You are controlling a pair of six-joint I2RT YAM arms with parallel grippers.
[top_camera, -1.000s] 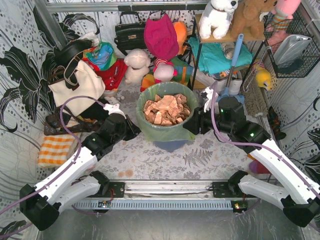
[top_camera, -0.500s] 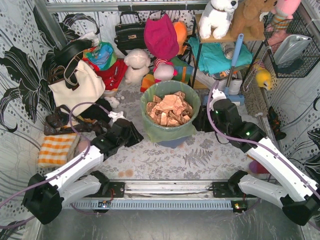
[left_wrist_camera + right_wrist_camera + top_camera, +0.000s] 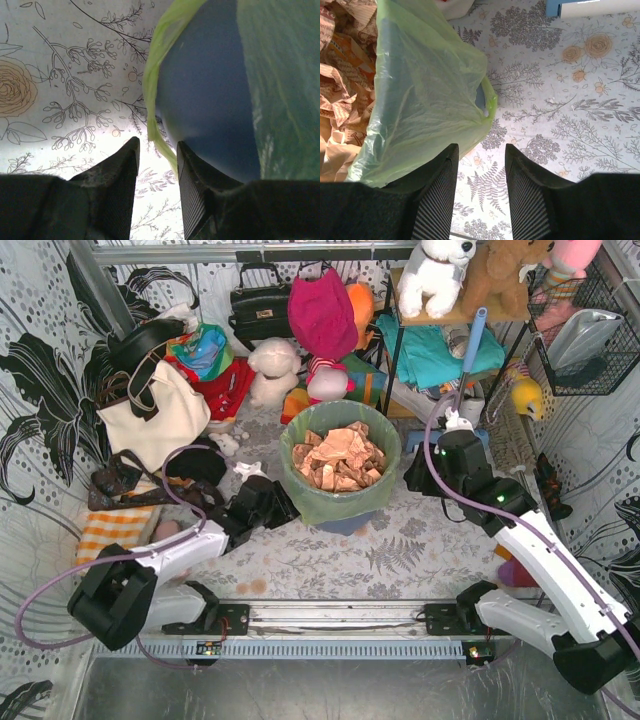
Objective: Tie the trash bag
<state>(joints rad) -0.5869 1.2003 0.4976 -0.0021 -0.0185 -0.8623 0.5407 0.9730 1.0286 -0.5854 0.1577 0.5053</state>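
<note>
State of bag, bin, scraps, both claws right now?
trash bag: untied, mouth open, edge folded down outside.
bin: upright, lined by the bag.
scraps: piled inside the bag.
left claw: open, empty, at the bin's side.
right claw: open, empty, by the bag's overhang.

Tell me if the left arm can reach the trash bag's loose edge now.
Probably yes: the left gripper is open, and the trash bag's green edge hangs just ahead of its fingertips, nothing between.
</note>
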